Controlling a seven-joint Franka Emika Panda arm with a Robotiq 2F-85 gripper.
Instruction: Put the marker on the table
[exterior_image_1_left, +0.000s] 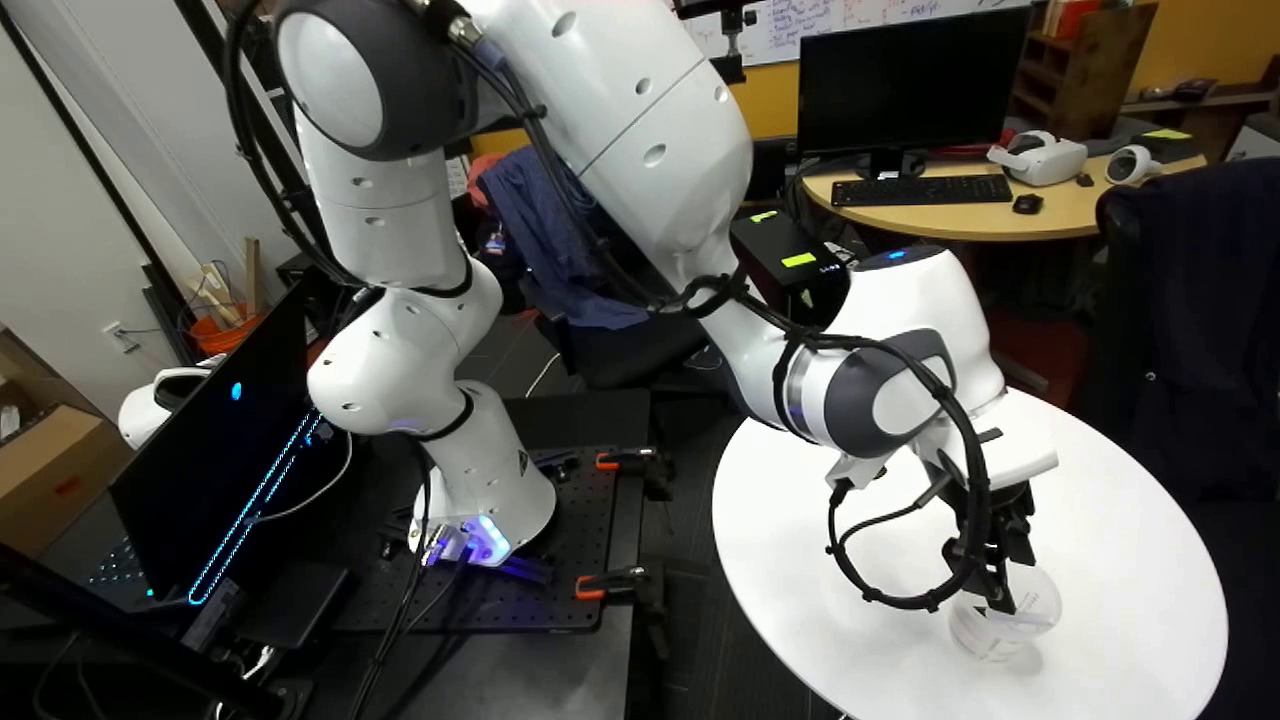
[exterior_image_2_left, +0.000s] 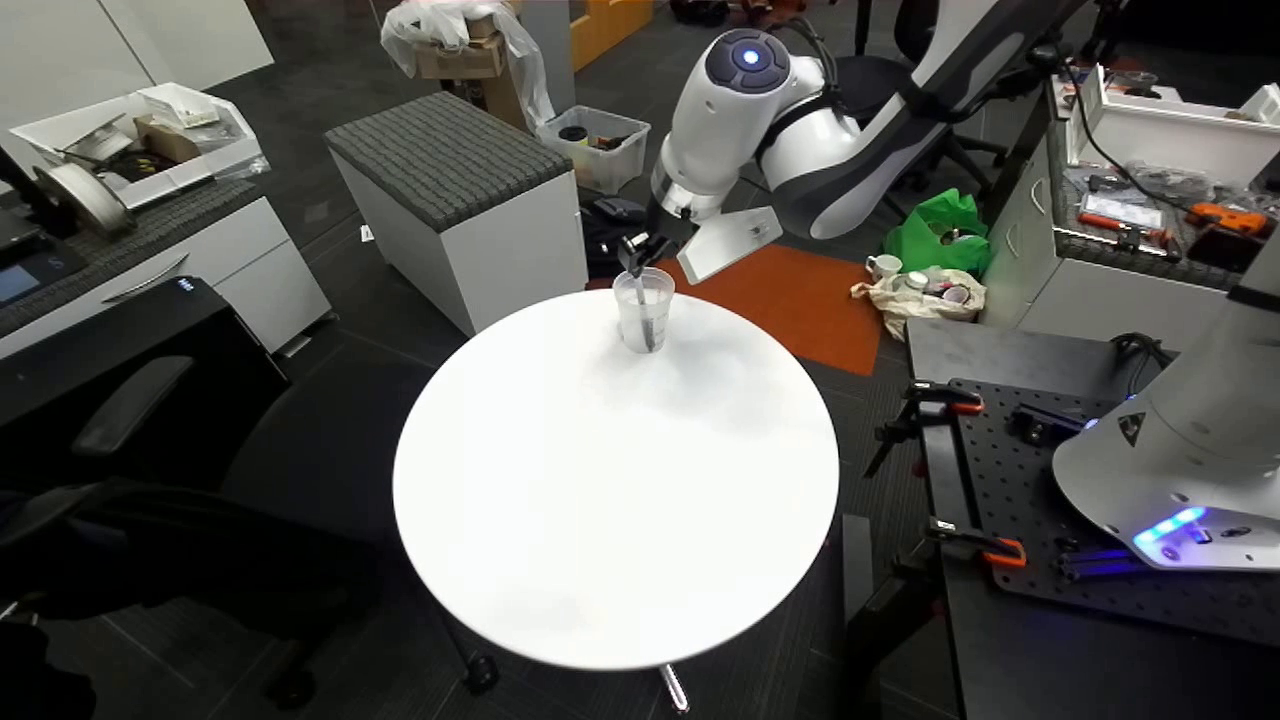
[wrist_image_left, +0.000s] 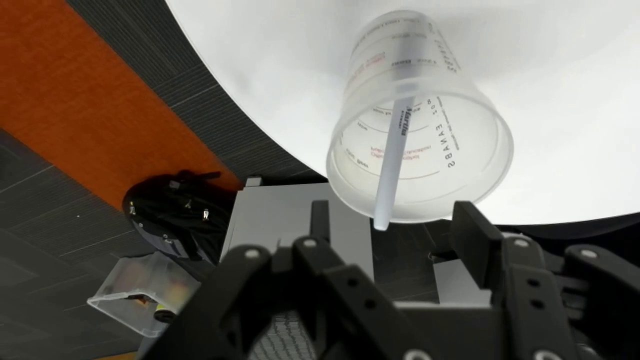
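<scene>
Looks pre-grasp: marker (wrist_image_left: 393, 160) leans in the cup (wrist_image_left: 440, 125), end poking past the cup's rim. Jaws are wide apart near that end, holding nothing (wrist view settles it). Next, I'd say: line up, pinch the end, lift clear of the cup, lay it on the table (exterior_image_2_left: 620, 490) beside the cup.

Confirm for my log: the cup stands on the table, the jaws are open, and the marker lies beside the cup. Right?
Not quite: the wrist view shows the marker in the cup, partly sticking out, not beside it. The rest holds: cup on the table, jaws open.
</scene>
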